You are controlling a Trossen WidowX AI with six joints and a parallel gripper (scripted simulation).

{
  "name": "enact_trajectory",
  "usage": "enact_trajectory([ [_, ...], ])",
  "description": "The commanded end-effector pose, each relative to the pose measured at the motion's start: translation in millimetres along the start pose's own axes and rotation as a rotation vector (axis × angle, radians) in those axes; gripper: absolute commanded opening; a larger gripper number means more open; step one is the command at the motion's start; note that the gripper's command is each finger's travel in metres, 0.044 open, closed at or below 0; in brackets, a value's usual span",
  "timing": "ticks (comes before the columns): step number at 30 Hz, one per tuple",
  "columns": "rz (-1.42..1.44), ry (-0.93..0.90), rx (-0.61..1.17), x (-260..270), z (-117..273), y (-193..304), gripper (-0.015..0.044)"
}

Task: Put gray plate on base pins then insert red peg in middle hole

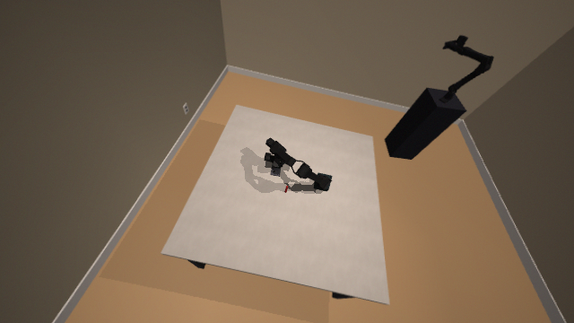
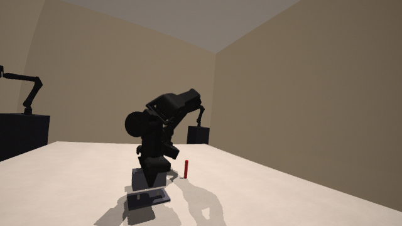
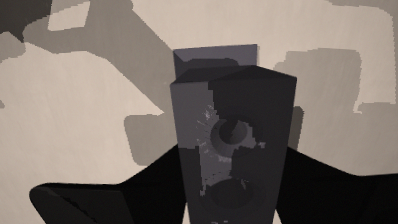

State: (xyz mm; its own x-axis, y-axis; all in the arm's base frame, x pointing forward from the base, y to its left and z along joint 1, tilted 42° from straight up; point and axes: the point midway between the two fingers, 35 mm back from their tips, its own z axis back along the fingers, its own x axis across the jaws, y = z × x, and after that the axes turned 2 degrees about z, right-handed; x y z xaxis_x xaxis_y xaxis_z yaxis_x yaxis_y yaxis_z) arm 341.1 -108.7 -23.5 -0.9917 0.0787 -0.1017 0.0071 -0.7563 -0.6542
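The gray plate (image 2: 137, 180) (image 3: 194, 115) is a thick block with round holes, two of them showing in the wrist view. My gripper (image 2: 151, 185) (image 3: 223, 140) is shut on it. In the exterior view the plate hangs above the base (image 2: 132, 205) (image 3: 217, 52), with a gap between them. Two light pins show on the base, under the plate's lower edge. In the wrist view the base is mostly hidden behind the plate, so alignment of pins and holes cannot be told. The red peg (image 1: 286, 188) (image 2: 186, 169) stands upright on the table, clear of the base.
The white table (image 1: 269, 233) (image 2: 267, 194) carries the arm (image 1: 302, 170) (image 2: 152, 141), whose shadow falls around the base. The peg stands to the right of the plate in the exterior view. A second arm on a dark pedestal (image 1: 421, 126) (image 2: 25, 132) stands beyond the table.
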Motion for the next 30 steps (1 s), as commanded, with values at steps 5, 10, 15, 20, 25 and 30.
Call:
enact_trajectory([
  [5, -0.008, -0.004, -0.005, 1.6, -11.3, -0.7, 0.0],
  [10, -0.008, -0.003, -0.005, 1.4, -17.4, -0.7, 0.0],
  [15, -0.008, -0.003, -0.005, 1.5, -25.6, -0.8, 0.0],
  [20, -0.008, -0.003, -0.006, 1.6, -33.4, -1.0, 0.0],
  [25, -0.001, -0.004, -0.003, 0.8, -30.6, -1.0, 0.0],
  [30, -0.001, -0.004, -0.003, 0.8, -30.6, -1.0, 0.0053],
])
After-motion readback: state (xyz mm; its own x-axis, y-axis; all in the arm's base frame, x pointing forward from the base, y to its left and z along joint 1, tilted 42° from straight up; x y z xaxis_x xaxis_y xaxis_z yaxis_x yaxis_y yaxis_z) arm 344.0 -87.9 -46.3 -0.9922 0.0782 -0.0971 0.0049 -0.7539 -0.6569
